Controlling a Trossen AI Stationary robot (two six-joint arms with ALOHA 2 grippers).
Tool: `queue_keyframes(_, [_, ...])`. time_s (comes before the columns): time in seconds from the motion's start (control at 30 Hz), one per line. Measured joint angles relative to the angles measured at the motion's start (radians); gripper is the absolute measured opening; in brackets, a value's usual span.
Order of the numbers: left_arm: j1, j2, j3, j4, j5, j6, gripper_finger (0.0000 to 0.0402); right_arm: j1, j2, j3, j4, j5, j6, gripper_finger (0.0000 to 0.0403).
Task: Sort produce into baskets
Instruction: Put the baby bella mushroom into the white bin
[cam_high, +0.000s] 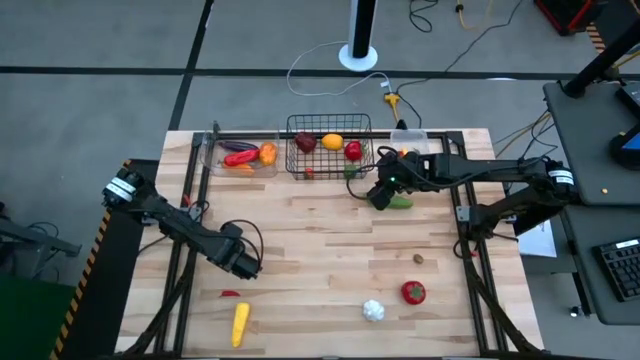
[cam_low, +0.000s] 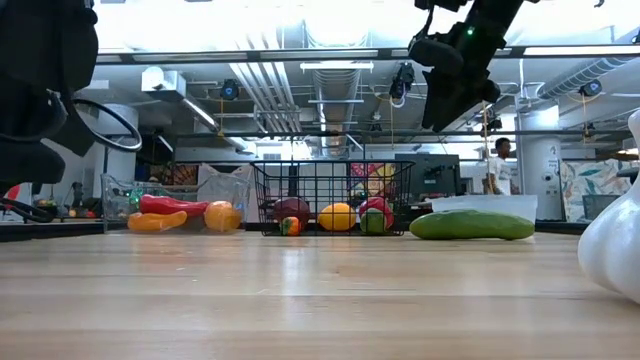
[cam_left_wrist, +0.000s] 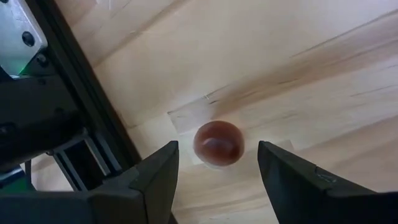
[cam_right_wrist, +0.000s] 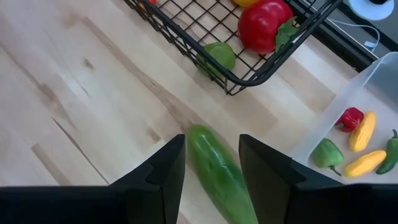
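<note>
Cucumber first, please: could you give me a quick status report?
Right pincer open, above cucumber, which lies on table beside wire basket. Left pincer open over small reddish-brown piece. Nothing blocking.

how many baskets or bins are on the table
3. A black wire basket at the far edge, a clear bin left of it, and another clear bin right of it, partly hidden in the high view.

Cucumber (cam_right_wrist: 219, 177) cut off by right wrist pic edge, far end unseen. Garlic (cam_low: 617, 250) half out of low view at right. Small brown item (cam_high: 420, 259) on tabletop too small to ID. Clear bin (cam_right_wrist: 354, 118) only partly shown.
</note>
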Motion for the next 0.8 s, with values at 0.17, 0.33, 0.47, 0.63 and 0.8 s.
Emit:
queue_keyframes(0.17, [0.000, 0.000, -0.003, 0.015, -0.001, 0.010, 0.0201, 0.000, 0.000, -0.001, 0.015, 0.000, 0.000, 0.0145])
queue_keyframes(0.33, [0.000, 0.000, -0.019, 0.042, -0.003, 0.017, 0.0201, 0.000, 0.000, -0.002, 0.016, 0.000, 0.000, 0.0146])
queue_keyframes(0.47, [0.000, 0.000, -0.045, 0.066, -0.003, 0.017, 0.0200, 0.000, 0.000, -0.002, 0.017, 0.000, 0.000, 0.0146])
queue_keyframes(0.63, [0.000, -0.001, -0.062, 0.093, -0.003, 0.017, 0.0185, 0.000, 0.000, -0.002, 0.017, 0.000, 0.000, 0.0146])
queue_keyframes(0.8, [0.000, -0.001, -0.065, 0.100, -0.003, 0.017, 0.0158, 0.000, 0.000, -0.002, 0.017, 0.000, 0.000, 0.0146])
